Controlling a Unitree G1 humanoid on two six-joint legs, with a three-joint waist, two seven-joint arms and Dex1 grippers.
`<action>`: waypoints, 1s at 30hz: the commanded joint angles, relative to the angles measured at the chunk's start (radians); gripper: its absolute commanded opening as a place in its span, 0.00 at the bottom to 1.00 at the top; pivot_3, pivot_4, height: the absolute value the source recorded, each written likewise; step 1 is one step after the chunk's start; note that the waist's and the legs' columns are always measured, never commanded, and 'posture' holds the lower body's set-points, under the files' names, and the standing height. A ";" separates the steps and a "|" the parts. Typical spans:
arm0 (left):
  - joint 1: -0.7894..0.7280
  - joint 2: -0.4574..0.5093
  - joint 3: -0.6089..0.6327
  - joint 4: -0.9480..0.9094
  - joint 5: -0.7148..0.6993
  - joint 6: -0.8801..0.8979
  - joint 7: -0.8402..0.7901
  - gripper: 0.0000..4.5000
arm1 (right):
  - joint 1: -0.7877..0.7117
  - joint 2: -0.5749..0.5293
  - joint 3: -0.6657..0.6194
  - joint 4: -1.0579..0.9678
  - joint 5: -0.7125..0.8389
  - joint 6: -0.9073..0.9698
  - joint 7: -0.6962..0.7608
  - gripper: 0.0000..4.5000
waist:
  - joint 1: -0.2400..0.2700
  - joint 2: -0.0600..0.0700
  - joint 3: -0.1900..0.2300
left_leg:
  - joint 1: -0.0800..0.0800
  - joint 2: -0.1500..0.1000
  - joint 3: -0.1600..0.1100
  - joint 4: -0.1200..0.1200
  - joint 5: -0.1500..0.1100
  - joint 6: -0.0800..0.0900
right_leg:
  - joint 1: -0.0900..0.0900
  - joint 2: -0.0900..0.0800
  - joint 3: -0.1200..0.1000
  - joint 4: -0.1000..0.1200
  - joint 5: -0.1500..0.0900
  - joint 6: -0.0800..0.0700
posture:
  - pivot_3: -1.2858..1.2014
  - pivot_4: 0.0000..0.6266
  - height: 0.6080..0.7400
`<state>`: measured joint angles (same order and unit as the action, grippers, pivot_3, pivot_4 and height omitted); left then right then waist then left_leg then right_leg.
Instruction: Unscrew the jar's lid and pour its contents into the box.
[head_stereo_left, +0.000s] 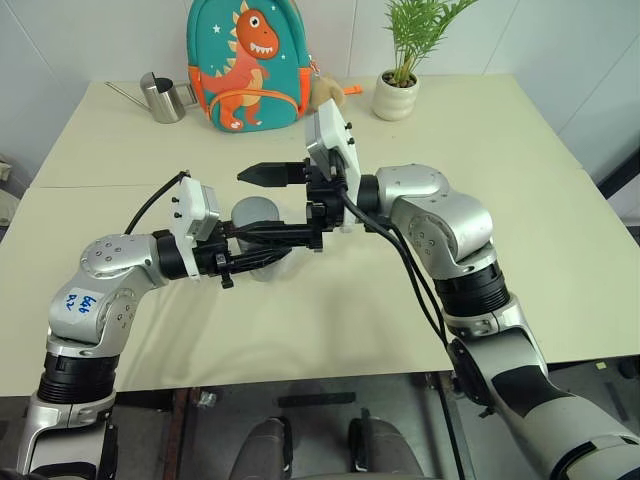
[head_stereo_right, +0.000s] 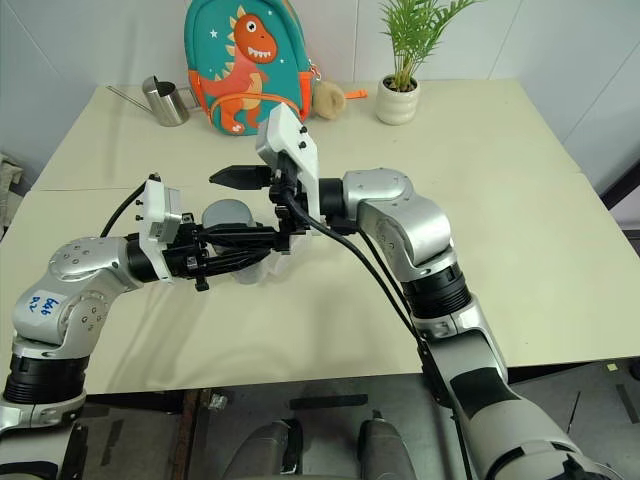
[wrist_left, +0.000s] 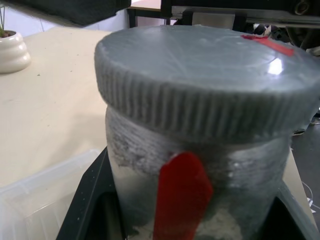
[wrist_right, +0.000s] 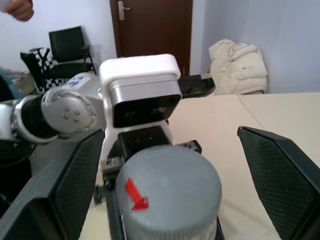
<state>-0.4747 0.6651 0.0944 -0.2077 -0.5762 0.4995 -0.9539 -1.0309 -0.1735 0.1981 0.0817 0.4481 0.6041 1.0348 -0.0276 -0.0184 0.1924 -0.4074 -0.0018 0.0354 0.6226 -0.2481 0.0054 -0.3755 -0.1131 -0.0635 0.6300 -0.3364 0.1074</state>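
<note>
While the left gripper (head_stereo_left: 262, 250) is clamped on the body of the jar (wrist_left: 200, 185), holding it upright above the table (head_stereo_left: 480, 130) in front of the robot, the right gripper (wrist_right: 170, 150) stands wide apart, one finger on either side of the lid (wrist_right: 170, 187) without touching it.

Handling, as judged: the jar looks light and rigid. Its smooth clear wall may slip under twisting, so the left grip low on the body should stay firm. The lid's ribbed rim is the proper place to take hold, the fingers closing across its full width.

The left wrist view shows the ribbing, the threaded neck, the red stripe (wrist_left: 181, 197) and a corner of the clear box (wrist_left: 45, 200) beneath the jar. The right wrist view shows the red mark (wrist_right: 135, 195) on the lid's top. The contents cannot be made out. The head views place the watering can (head_stereo_left: 165, 97), dinosaur backpack (head_stereo_left: 247, 62) and potted plant (head_stereo_left: 400, 70) along the far edge.
</note>
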 joint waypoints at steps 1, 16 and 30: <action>-0.022 -0.005 0.008 -0.015 0.000 -0.024 0.001 0.42 | -0.007 0.000 0.000 0.004 -0.014 -0.039 -0.003 0.99 | 0.000 0.000 0.000 | 0.000 0.000 0.000 0.000 0.000 0.000 | 0.000 0.000 0.000 0.000 0.000 0.000 | 0.52 0.24 1.00; -0.023 0.000 0.019 -0.014 -0.010 -0.037 -0.008 0.42 | -0.044 -0.039 -0.024 0.128 -0.067 -0.150 0.016 0.99 | -0.001 0.000 0.000 | 0.000 0.000 0.000 0.000 0.000 0.000 | 0.000 0.000 0.000 0.000 0.000 0.000 | 0.52 0.24 1.00; -0.019 0.000 0.022 -0.012 -0.011 -0.042 -0.023 0.42 | -0.019 -0.218 -0.130 0.223 -0.014 -0.197 0.123 0.99 | -0.006 0.000 0.000 | -0.001 -0.001 0.001 0.004 -0.001 0.003 | 0.001 0.000 0.001 0.000 0.001 0.002 | 0.52 0.24 1.00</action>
<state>-0.4861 0.6635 0.1031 -0.1873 -0.5757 0.4780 -0.9695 -1.0442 -0.3883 0.0952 0.3451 0.4068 0.3993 1.1485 -0.0336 -0.0188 0.1924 -0.4079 -0.0015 0.0378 0.6266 -0.2497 0.0077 -0.3749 -0.1132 -0.0616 0.6296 -0.3354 0.1092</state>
